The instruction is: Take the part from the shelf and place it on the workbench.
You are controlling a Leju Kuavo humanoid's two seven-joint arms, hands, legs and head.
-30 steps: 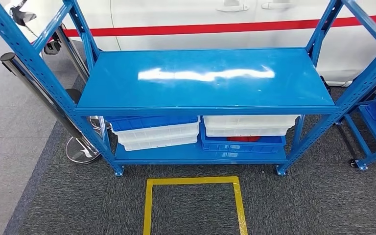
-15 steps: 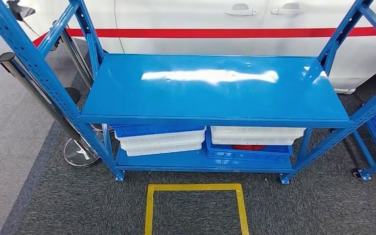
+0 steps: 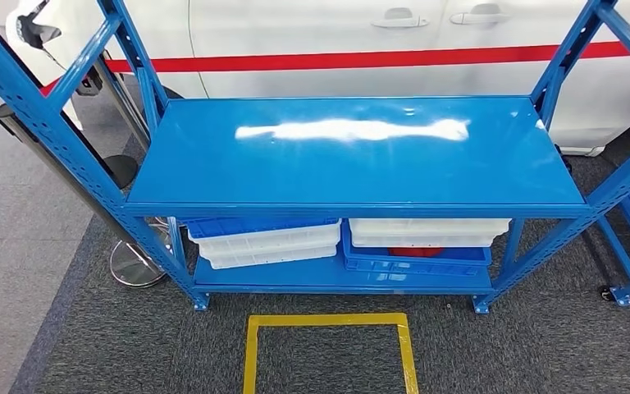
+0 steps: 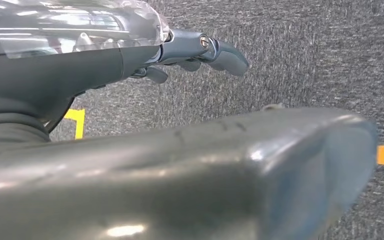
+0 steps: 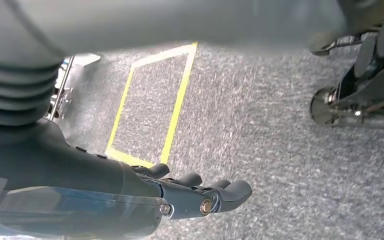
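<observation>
A blue metal shelf [image 3: 353,152] stands in front of the robot, on dark grey carpet [image 3: 533,345]. Its upper board is bare and shiny, with a white glare of light across the middle.

On the lower board, under the upper one, there are stacked bins. Toward the left end of the shelf a blue bin [image 3: 250,226] sits on top of two white bins [image 3: 267,246]. Toward the right end a white bin [image 3: 426,232] sits on a blue bin [image 3: 414,261], and between them a red part [image 3: 414,252] shows a little – only its top edge is visible, so I cannot tell its shape.

A square of yellow tape [image 3: 328,349] is on the carpet just before the front edge of the shelf. Behind the shelf is a white car [image 3: 361,41] with a red stripe along its side. At the left end of the shelf a chrome post [image 3: 57,164] leans on a round base.

The left robot hand [image 4: 200,52] hangs over the carpet, fingers lightly curled and apart, holding nothing. The right robot hand [image 5: 200,192] also hangs above the carpet near the yellow tape – its fingers are stretched out and apart, and it holds nothing. Both are well apart from the shelf.
</observation>
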